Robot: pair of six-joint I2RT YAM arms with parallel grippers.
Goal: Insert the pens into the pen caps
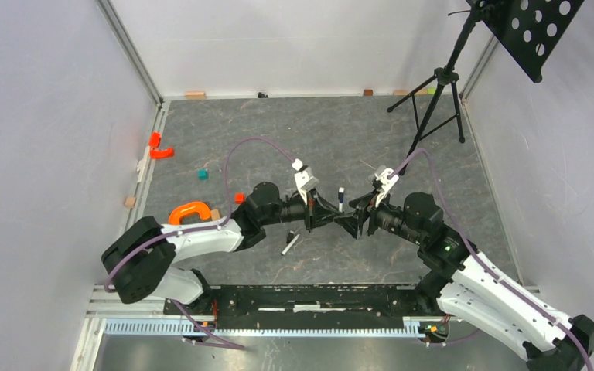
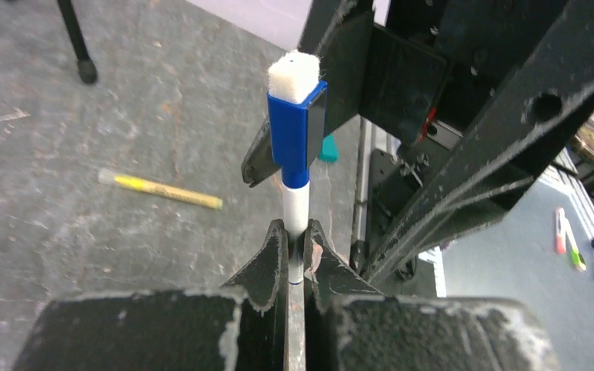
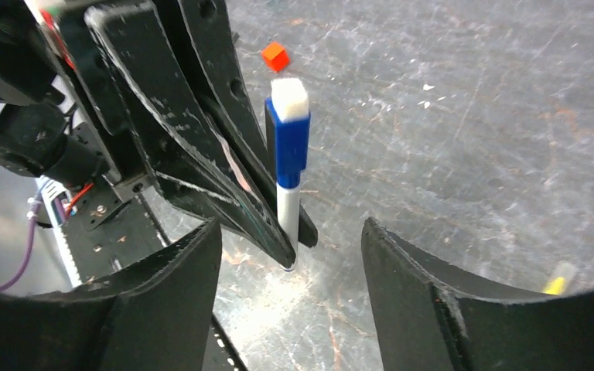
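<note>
from above, the left arm (image 1: 201,236) and right arm (image 1: 472,270) meet nose to nose at the middle of the table (image 1: 356,131). the joined pen is in plain sight there, just above the meeting point. one loose pen (image 1: 290,244) lies just below the meeting point.

left wrist view: the left jaws are pinched tight on the white pen (image 2: 297,207), which stands up out of them at centre frame. the blue cap (image 2: 292,139) is already over its upper end, with a white felt pad (image 2: 294,73) on top. a yellow pen (image 2: 166,190) lies on the table at left.

right wrist view: the right jaws stand wide, one on either side of the blue cap (image 3: 290,147), touching nothing. the cap looks seated, though i can't tell if it's fully home. i'd say the step is letting go cleanly. draw the right arm straight back, across the pen's line, with no sideways drift that could knock the cap, while the left grip holds firm.
</note>
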